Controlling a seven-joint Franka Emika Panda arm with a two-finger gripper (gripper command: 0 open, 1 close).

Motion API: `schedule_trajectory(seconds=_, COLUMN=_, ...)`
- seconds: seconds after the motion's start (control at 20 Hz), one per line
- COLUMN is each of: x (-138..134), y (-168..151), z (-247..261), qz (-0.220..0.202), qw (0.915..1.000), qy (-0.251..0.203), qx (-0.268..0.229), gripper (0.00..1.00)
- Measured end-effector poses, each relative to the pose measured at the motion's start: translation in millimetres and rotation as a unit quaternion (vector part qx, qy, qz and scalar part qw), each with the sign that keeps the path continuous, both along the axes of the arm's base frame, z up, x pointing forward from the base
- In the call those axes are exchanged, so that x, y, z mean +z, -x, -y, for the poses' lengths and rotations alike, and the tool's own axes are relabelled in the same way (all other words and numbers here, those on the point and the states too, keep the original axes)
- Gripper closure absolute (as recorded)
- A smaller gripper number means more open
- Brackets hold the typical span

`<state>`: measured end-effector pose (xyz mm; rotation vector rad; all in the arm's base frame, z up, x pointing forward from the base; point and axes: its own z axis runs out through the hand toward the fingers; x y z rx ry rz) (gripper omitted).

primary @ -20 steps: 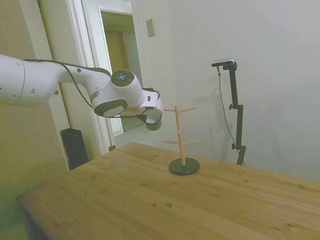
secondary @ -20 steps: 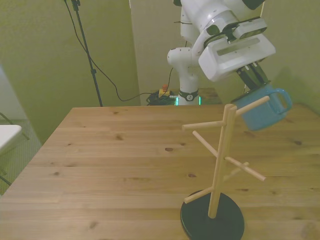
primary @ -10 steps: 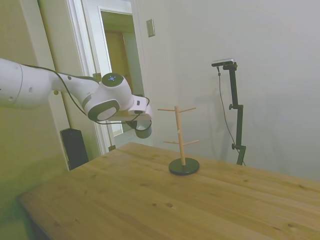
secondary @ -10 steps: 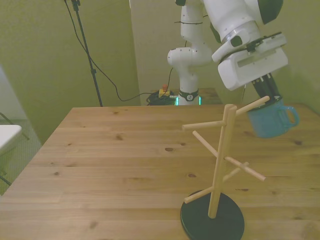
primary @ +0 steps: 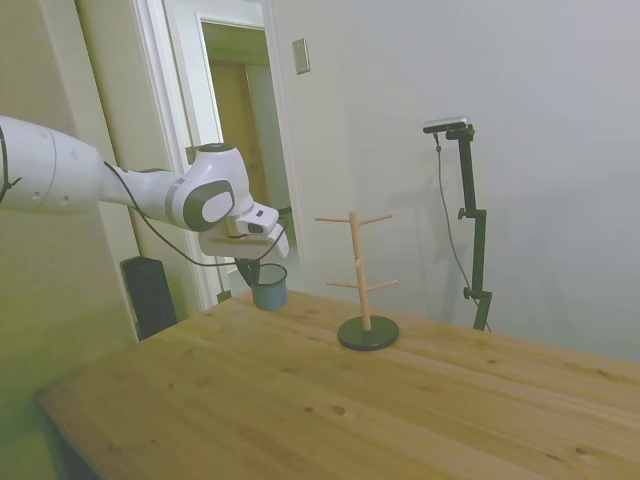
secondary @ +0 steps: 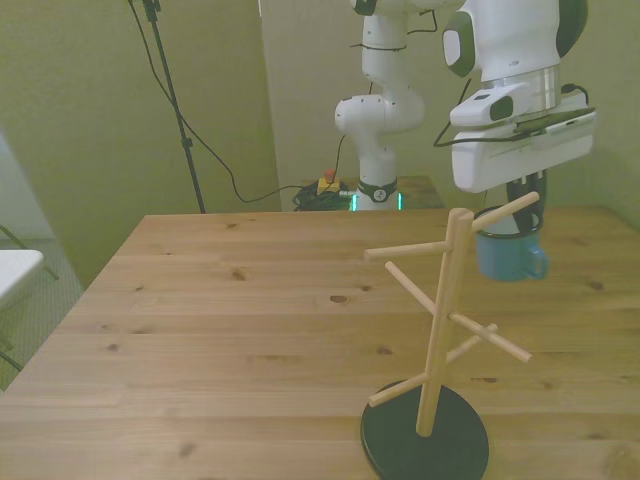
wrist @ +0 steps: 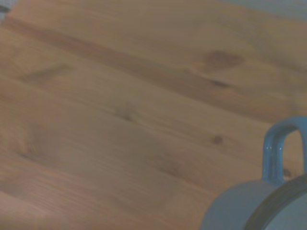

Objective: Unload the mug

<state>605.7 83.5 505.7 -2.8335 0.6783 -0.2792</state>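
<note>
Side view: the gripper [primary: 256, 264] is clamped on the mug [primary: 268, 288], which hangs upright at six o'clock, well above the table [primary: 300, 400].

**Hidden and cut off**

The wrist view crops the small blue-grey enamel mug [wrist: 268, 203] at the picture's edge, soft-focused. In the front view the wooden peg rack [secondary: 440, 330] crosses the mug's rim; the claw's dark fingers there are plain to see.
</note>
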Motion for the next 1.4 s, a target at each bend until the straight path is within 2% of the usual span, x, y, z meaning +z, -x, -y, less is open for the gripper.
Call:
schedule_trajectory(seconds=0.2, x=-24, y=-5, z=44, qz=-0.043, qw=0.9977, qy=0.025, qx=-0.047, gripper=1.0)
schedule_trajectory(seconds=0.4, x=-38, y=2, z=79, qz=-0.056, qw=0.9946, qy=0.041, qx=-0.077, gripper=1.0)
schedule_trajectory(seconds=0.8, x=-54, y=24, z=153, qz=-0.035, qw=0.9878, qy=0.076, qx=-0.131, gripper=1.0)
schedule_trajectory(seconds=1.15, x=-84, y=36, z=165, qz=-0.05, qw=0.9858, qy=0.076, qx=-0.141, gripper=1.0)
schedule_trajectory(seconds=1.4, x=-94, y=40, z=178, qz=-0.048, qw=0.9843, qy=0.082, qx=-0.148, gripper=1.0)
